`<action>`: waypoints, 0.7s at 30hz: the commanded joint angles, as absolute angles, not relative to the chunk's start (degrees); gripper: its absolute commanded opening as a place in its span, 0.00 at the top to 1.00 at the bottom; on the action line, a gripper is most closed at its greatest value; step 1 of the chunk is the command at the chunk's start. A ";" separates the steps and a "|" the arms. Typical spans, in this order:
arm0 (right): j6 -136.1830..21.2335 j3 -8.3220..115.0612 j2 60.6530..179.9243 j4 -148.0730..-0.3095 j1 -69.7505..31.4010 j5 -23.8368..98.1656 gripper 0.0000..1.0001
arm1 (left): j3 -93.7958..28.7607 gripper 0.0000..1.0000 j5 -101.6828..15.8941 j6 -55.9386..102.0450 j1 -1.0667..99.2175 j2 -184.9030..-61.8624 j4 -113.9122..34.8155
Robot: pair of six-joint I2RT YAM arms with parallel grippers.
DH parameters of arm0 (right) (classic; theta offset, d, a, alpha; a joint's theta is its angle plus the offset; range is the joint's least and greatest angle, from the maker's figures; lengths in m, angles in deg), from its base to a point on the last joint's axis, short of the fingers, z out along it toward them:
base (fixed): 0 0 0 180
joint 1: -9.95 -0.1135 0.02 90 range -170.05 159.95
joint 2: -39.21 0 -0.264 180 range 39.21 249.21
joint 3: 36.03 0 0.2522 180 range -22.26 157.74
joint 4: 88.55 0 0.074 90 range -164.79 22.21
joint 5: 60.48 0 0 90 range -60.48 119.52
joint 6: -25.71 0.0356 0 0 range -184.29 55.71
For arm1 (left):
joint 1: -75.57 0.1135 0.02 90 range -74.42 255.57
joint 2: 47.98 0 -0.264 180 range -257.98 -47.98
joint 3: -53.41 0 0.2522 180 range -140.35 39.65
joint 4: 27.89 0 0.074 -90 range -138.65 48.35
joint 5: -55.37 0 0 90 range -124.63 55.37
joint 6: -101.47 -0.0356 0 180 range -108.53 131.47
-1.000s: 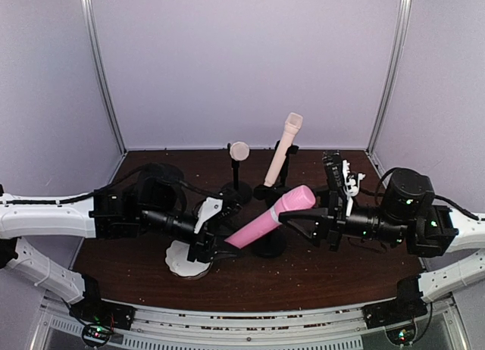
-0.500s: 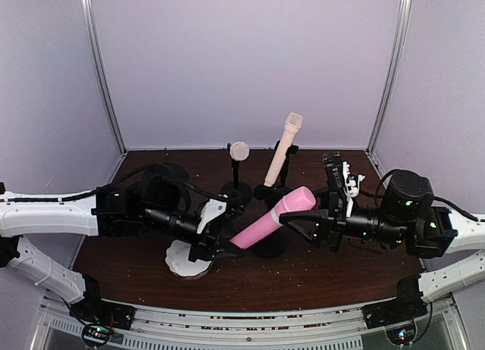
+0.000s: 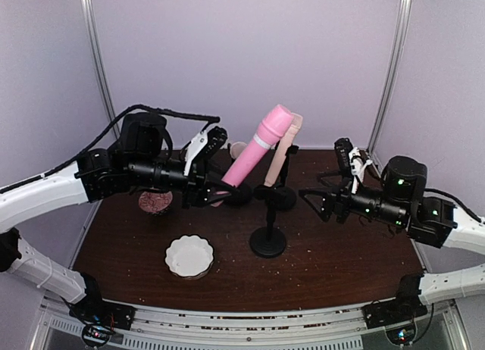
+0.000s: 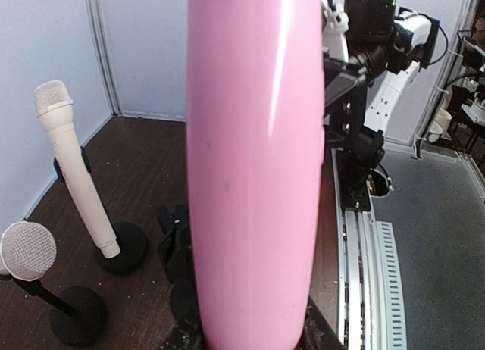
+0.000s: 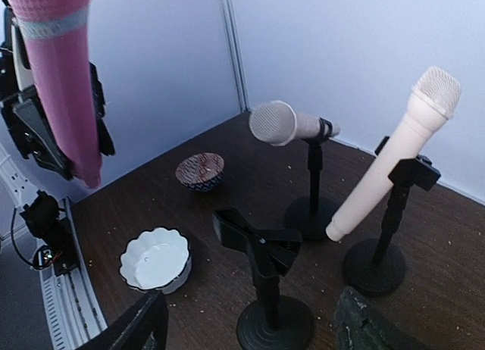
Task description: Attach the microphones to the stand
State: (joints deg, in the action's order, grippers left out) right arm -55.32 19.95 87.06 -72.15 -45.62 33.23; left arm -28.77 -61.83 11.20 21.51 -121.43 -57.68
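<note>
My left gripper (image 3: 217, 189) is shut on the lower end of the pink microphone (image 3: 258, 145) and holds it raised and tilted, head up, above the table. That microphone fills the middle of the left wrist view (image 4: 254, 168), hiding part of the left gripper (image 4: 250, 342). The front stand (image 3: 268, 232) has an empty clip (image 5: 258, 244). Each of the two cream microphones (image 5: 394, 149) (image 5: 292, 125) sits in its own back stand. My right gripper (image 3: 317, 202) hangs open to the right of the empty stand, with nothing between its fingers (image 5: 140, 327).
A white fluted bowl (image 3: 189, 255) sits near the front left. A small patterned bowl (image 3: 155, 202) lies below the left arm. The three round stand bases crowd the table's middle and back. Crumbs are scattered over the dark wood.
The left arm has lifted the pink microphone up and back, away from the front stand. The right gripper has opened and drawn back to the right.
</note>
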 commanded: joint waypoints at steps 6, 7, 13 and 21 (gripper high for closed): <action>-55.86 22.02 98.98 -68.72 -42.28 35.98 0.27 | -21.56 1.00 -60.37 16.31 25.20 -121.01 -45.04; -56.05 22.57 100.61 -68.86 -42.31 36.26 0.27 | -20.60 1.00 -60.15 16.31 25.55 -119.96 -44.38; -57.08 25.94 106.87 -70.63 -42.30 38.38 0.27 | -15.36 1.00 -56.87 18.16 25.81 -115.15 -39.80; -60.06 31.73 112.35 -68.11 -42.30 36.98 0.27 | -16.71 1.00 -51.15 21.75 25.83 -116.05 -42.30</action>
